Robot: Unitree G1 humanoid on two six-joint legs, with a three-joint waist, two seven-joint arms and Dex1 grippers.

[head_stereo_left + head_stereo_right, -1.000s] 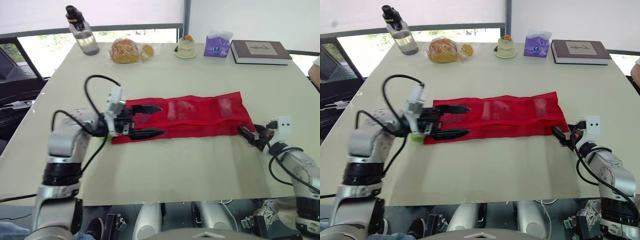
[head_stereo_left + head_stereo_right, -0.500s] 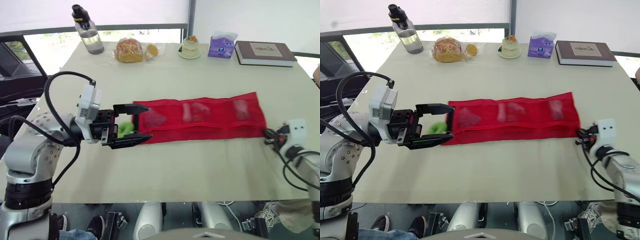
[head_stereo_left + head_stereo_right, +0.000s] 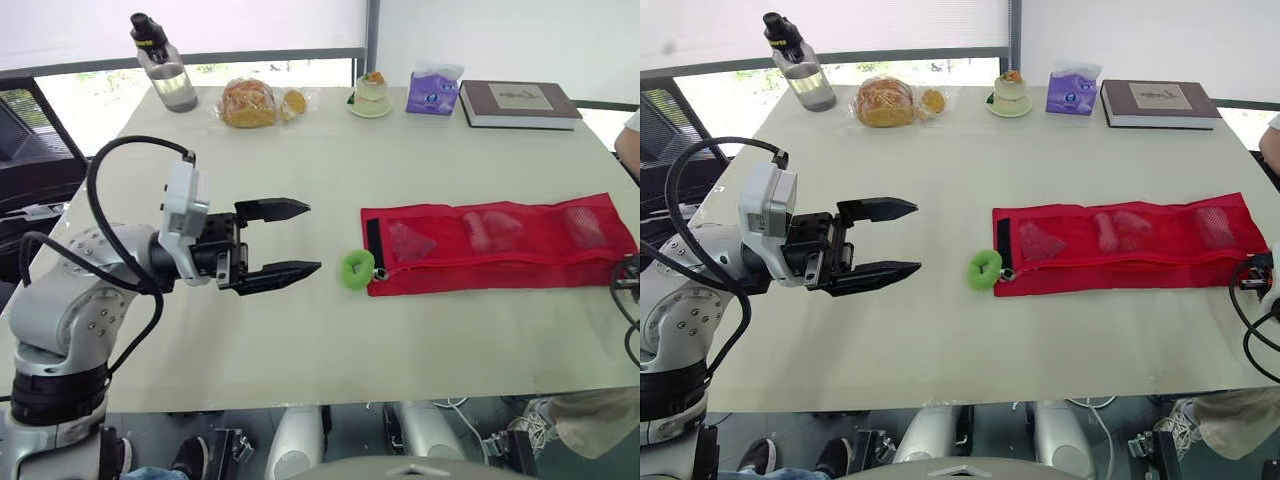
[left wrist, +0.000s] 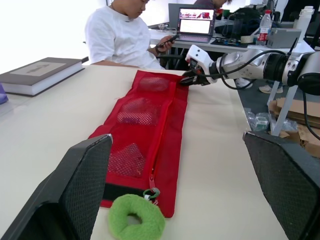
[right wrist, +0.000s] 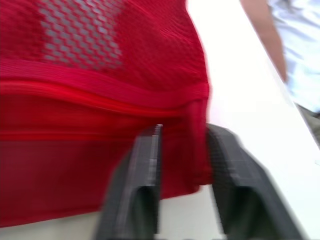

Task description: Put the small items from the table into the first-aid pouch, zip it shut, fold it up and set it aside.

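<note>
Silver arms, black fingers

The left end effector (image 3: pixel 312 236) has two black tapered fingers (image 3: pixel 272 208) with mesh-textured pads (image 4: pixel 90 195). Behind it sit a white boxy wrist module (image 3: pixel 184 208) and rounded silver-grey arm shells (image 3: pixel 70 300), looped by black cable (image 3: pixel 110 160). The right end effector (image 5: pixel 185 131) has dark grey fingers, with a white module (image 4: pixel 199 56) behind it

The red pouch (image 3: pixel 1120 245) lies flat on the table (image 3: pixel 940 340), a green ring (image 3: pixel 986 270) at its left end. The left gripper (image 3: pixel 916 237) hovers nearby, fingers spread apart.
</note>
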